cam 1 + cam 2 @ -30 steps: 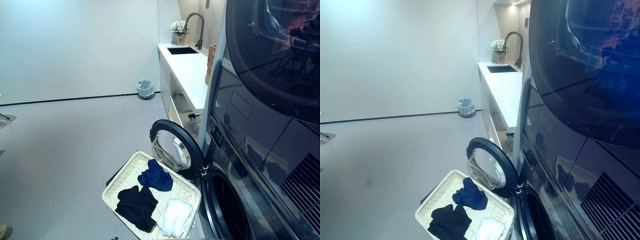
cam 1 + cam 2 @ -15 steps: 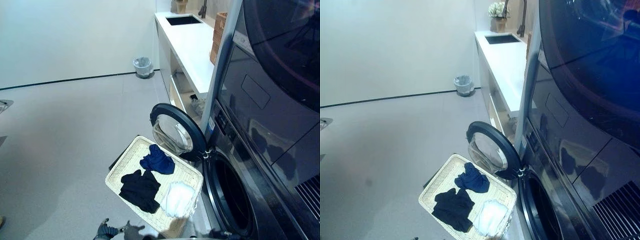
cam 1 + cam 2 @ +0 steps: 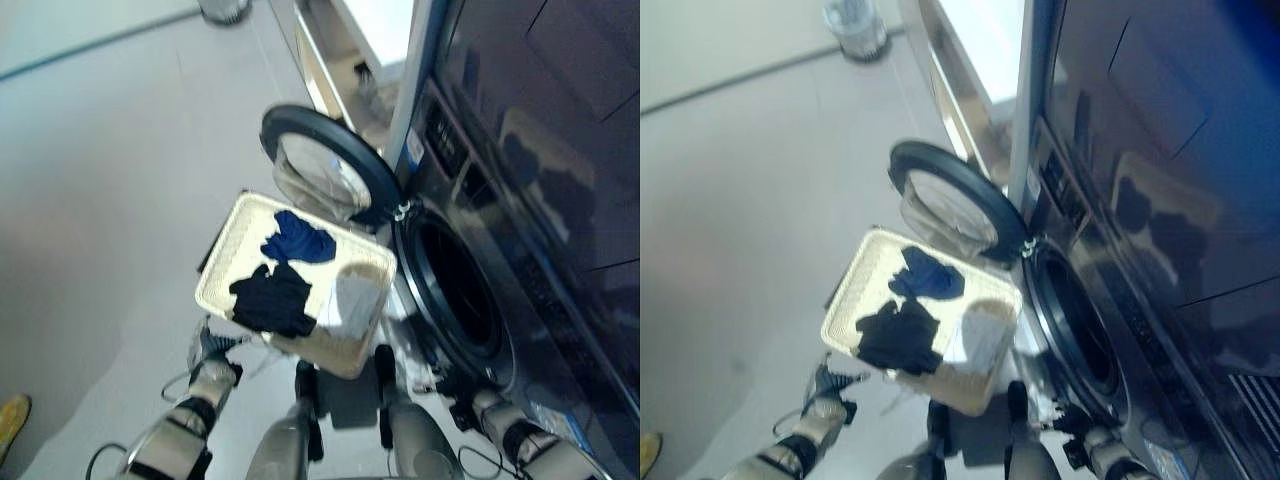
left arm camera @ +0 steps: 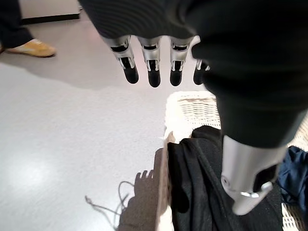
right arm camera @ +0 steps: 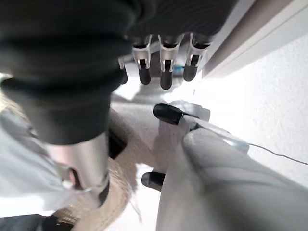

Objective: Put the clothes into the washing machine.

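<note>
Three garments, loose in one pale woven basket point(image 3: 222, 262) on the floor before the washing machine point(image 3: 470, 250): one black piece point(image 3: 275, 298) at the basket's near-left part, one blue piece point(image 3: 297, 240) toward its far edge by the door, one white piece point(image 3: 352, 300) at its right side nearest the drum. Machine door point(image 3: 320, 160) swung wide, drum mouth point(image 3: 455, 295) dark and unobstructed. All three judged soft, light, limp, non-fragile; likely to drape and trail when lifted, so best pinched at a raised bunched fold near the middle of each heap, not at an edge. Black piece nearest the left hand point(image 4: 159, 62), lying inside the basket's rim point(image 4: 185, 103). Left hand above floor and rim, fingers point(image 4: 153, 77) extended and released, grasping nothing. Right hand point(image 5: 163, 57) low beside the basket's right edge, fingers point(image 5: 165, 77) likewise straight, holding nothing. Nothing yet in the drum, by appearance.
</note>
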Motion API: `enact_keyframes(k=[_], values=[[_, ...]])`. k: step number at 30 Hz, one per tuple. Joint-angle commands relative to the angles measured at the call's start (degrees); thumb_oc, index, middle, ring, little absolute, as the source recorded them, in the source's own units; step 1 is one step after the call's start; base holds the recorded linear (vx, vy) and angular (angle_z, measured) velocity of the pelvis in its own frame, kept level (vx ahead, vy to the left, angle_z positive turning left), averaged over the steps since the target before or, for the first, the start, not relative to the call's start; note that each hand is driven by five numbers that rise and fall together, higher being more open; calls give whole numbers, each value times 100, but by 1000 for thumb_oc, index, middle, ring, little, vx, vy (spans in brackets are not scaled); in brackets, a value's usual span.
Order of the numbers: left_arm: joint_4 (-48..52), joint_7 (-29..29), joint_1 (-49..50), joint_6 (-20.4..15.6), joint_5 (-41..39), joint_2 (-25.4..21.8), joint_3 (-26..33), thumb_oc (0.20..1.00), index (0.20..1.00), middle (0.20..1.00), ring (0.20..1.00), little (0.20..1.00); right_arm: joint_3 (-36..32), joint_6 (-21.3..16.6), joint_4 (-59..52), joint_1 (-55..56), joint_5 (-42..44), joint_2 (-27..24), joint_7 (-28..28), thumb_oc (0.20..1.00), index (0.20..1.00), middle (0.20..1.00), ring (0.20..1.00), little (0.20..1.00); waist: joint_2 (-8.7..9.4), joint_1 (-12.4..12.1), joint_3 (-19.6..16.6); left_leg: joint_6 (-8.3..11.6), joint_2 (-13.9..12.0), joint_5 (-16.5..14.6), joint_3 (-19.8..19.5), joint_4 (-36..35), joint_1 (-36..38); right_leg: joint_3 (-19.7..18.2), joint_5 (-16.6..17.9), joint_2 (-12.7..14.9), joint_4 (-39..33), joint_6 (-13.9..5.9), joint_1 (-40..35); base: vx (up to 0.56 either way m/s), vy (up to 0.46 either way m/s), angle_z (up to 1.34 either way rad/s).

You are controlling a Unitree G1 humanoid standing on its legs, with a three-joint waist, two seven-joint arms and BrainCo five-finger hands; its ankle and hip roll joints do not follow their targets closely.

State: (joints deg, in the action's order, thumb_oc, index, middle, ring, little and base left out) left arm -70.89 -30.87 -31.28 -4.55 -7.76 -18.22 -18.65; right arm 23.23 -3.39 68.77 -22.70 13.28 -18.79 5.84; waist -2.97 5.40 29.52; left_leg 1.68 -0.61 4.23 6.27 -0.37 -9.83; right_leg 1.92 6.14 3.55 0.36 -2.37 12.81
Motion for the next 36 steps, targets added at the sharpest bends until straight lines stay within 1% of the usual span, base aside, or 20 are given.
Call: enact_keyframes(k=[1, 3, 6, 7, 10, 13, 18, 19, 23, 24, 26, 27, 28, 29, 30, 31, 33, 34, 36], values=[[-191, -85, -155, 43, -144, -376, -35, 1000, 1000, 1000, 1000, 1000, 332, -124, -442, -47, 457, 88, -117, 1000, 1000, 1000, 1000, 1000, 374, 79, -91, -374, 598, -702, 298, 1098, -764, -595, -181, -113, 575, -276, 761, -158, 167, -18], [-249, -109, -433, 49, -240, -468, -68, 1000, 1000, 1000, 1000, 1000, 420, -90, -592, -195, 474, 86, -186, 1000, 1000, 1000, 1000, 1000, 447, 154, 27, -345, 612, -719, 326, 1343, -1145, -618, -101, -142, 632, -250, 1108, -95, 131, -45], [-322, -122, -687, 109, -285, -543, -116, 1000, 1000, 1000, 1000, 1000, 499, -79, -690, -286, 543, 81, -233, 1000, 1000, 1000, 1000, 1000, 519, 217, 27, -324, 611, -786, 327, 1607, -1523, -615, -57, -160, 707, -230, 1457, -27, 72, -21], [-350, -109, -840, 151, -270, -622, -145, 1000, 1000, 1000, 1000, 1000, 541, -49, -764, -347, 594, 71, -254, 1000, 1000, 1000, 1000, 1000, 571, 253, 27, -312, 608, -815, 336, 1727, -1720, -610, -20, -169, 741, -224, 1643, -17, 36, -13], [-360, -116, -985, 196, -275, -704, -209, 1000, 1000, 1000, 1000, 1000, 577, -46, -829, -385, 671, 57, -274, 1000, 1000, 1000, 1000, 1000, 631, 284, 27, -297, 599, -855, 337, 1870, -1942, -604, 13, -175, 778, -217, 1833, -14, 19, -8], [-417, -70, -1315, 268, -315, -853, -309, 1000, 1000, 1000, 1000, 1000, 643, -42, -970, -461, 886, 43, -325, 1000, 1000, 1000, 1000, 1000, 728, 363, 27, -277, 576, -953, 309, 2168, -2396, -611, 37, -219, 922, -197, 2258, -9, 10, -3], [-434, -71, -1344, 257, -318, -868, -314, 1000, 1000, 1000, 1000, 1000, 652, -57, -974, -468, 910, 44, -325, 1000, 1000, 1000, 1000, 1000, 736, 367, 27, -275, 574, -956, 306, 2187, -2444, -608, 39, -224, 932, -196, 2298, -3, 1, -3], [-498, -1, -1494, 272, -307, -950, -348, 1000, 1000, 1000, 1000, 1000, 694, -112, -1018, -488, 1013, 28, -295, 1000, 1000, 1000, 1000, 1000, 778, 397, 27, -260, 576, -953, 284, 2254, -2644, -611, 54, -266, 976, -184, 2477, 0, 0, 0], [-498, -1, -1494, 272, -307, -950, -348, 1000, 1000, 1000, 1000, 1000, 694, -112, -1018, -488, 1013, 28, -295, 1000, 1000, 1000, 1000, 1000, 778, 397, 27, -260, 576, -953, 284, 2254, -2644, -611, 54, -266, 976, -184, 2477, -2, -5, -1], [-611, 112, -1708, 328, -277, -986, -472, 1000, 1000, 1000, 1000, 1000, 755, -189, -1081, -533, 1199, 27, -307, 1000, 1000, 1000, 1000, 1000, 817, 435, 27, -233, 606, -960, 186, 2376, -2951, -625, 71, -323, 1056, -168, 2759, -8, -21, -4], [-611, 112, -1708, 328, -277, -986, -472, 1000, 1000, 1000, 1000, 1000, 755, -189, -1081, -533, 1199, 27, -307, 1000, 1000, 1000, 1000, 1000, 817, 435, 27, -233, 606, -960, 186, 2376, -2951, -625, 71, -323, 1056, -168, 2759, -4, -11, -2], [-777, 270, -1916, 549, -195, -1004, -603, 1000, 1000, 1000, 1000, 1000, 786, -234, -1175, -576, 1409, -16, -284, 1000, 1000, 1000, 1000, 1000, 865, 477, 27, -221, 626, -983, 105, 2536, -3207, -614, 76, -360, 1149, -152, 2995, 0, 0, 0], [-777, 270, -1916, 549, -195, -1004, -603, 1000, 1000, 1000, 1000, 1000, 786, -234, -1175, -576, 1409, -16, -284, 1000, 1000, 1000, 1000, 1000, 865, 477, 27, -221, 626, -983, 105, 2536, -3207, -614, 76, -360, 1149, -152, 2995, -5, -19, -7], [-952, 423, -2115, 1210, 273, -1054, -841, 1000, 1000, 1000, 1000, 1000, 796, -313, -1297, -624, 1663, -113, -145, 1000, 1000, 1000, 1000, 1000, 942, 525, 27, -211, 619, -1004, 32, 2669, -3498, -588, 85, -393, 1246, -153, 3288, 0, -17, -6], [-952, 423, -2116, 1211, 273, -1054, -841, 1000, 1000, 1000, 1000, 1000, 796, -313, -1297, -624, 1663, -113, -145, 1000, 1000, 1000, 1000, 1000, 941, 525, 27, -211, 618, -1005, 32, 2670, -3498, -588, 85, -393, 1246, -153, 3289, -10, -28, -12], [-994, 464, -2196, 1373, 404, -1077, -922, 1000, 1000, 1000, 1000, 1000, 800, -318, -1350, -647, 1799, -119, -115, 1000, 1000, 1000, 1000, 1000, 979, 544, 27, -212, 615, -1003, 12, 2671, -3567, -584, 95, -413, 1248, -156, 3360, -13, -14, -10], [-1028, 502, -2296, 1548, 607, -1100, -1031, 1000, 1000, 1000, 1000, 1000, 808, -316, -1403, -667, 1899, -127, -70, 1000, 1000, 1000, 1000, 1000, 1008, 565, 27, -210, 609, -991, -9, 2681, -3662, -588, 104, -438, 1265, -155, 3457, -13, -14, -10], [-1028, 502, -2296, 1548, 607, -1100, -1031, 1000, 1000, 1000, 1000, 1000, 808, -316, -1403, -667, 1899, -127, -70, 1000, 1000, 1000, 1000, 1000, 1008, 565, 27, -210, 609, -991, -9, 2681, -3662, -588, 104, -438, 1265, -155, 3457, -17, -20, -6], [-1040, 592, -2446, 1861, 1087, -1165, -1296, 1000, 1000, 1000, 1000, 1000, 823, -338, -1499, -661, 2033, -155, -24, 1000, 1000, 1000, 1000, 1000, 1051, 600, 27, -198, 593, -979, -45, 2695, -3783, -590, 118, -463, 1293, -163, 3580, -11, -16, -1]])
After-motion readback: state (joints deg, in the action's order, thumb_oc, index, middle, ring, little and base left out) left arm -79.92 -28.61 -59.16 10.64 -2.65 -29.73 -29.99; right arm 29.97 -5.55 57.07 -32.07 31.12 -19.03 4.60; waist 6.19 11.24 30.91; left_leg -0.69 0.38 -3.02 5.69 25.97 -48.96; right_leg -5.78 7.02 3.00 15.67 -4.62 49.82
